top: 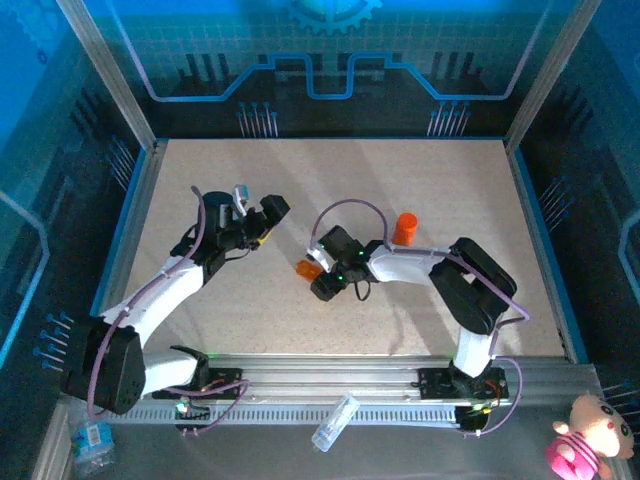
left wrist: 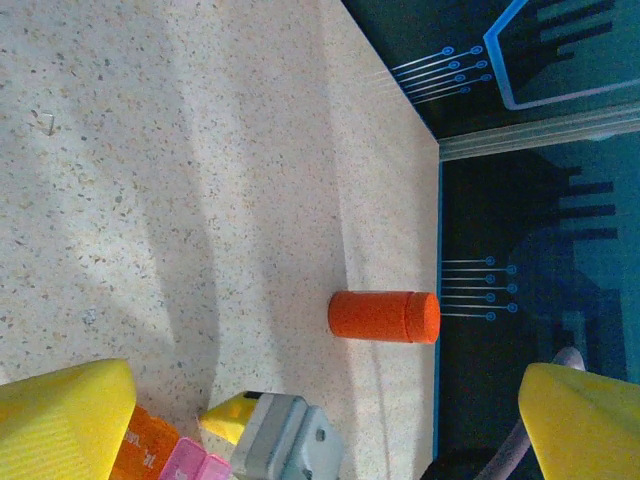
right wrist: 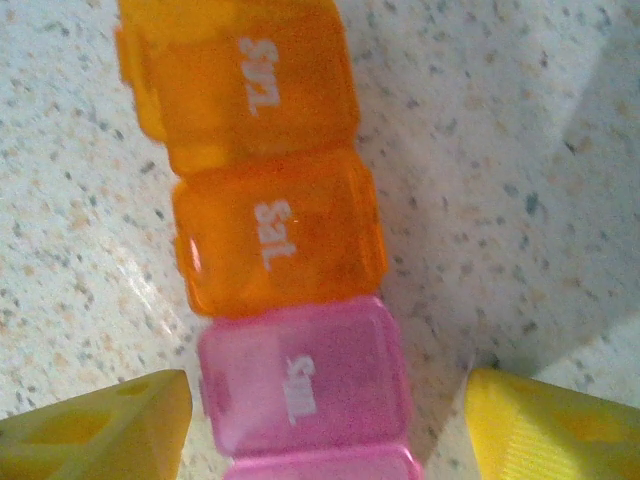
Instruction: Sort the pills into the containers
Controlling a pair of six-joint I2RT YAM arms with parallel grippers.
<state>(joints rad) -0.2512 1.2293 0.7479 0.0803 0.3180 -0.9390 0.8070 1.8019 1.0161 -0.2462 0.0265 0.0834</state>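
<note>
Overhead, the containers [top: 308,268] are showing as little more than an orange end near the middle of the table [top: 480,180], with the right gripper [right wrist: 320,430] covering the rest. In the right wrist view the strip is running off the top and bottom of the frame. Two orange compartments and a pink one are showing whole, but their white lettering is blurring, and what is lying inside cannot be made out. The right gripper's jaws are standing apart, a yellow fingertip [right wrist: 95,425] on each side of the pink compartment; whether either is touching it cannot be told. The left gripper [left wrist: 325,400] is hovering with jaws wide apart, gripping nothing, its fingers cut off by the frame. An orange bottle [top: 405,228] is standing upright just beside the right arm, on its far side.
</note>
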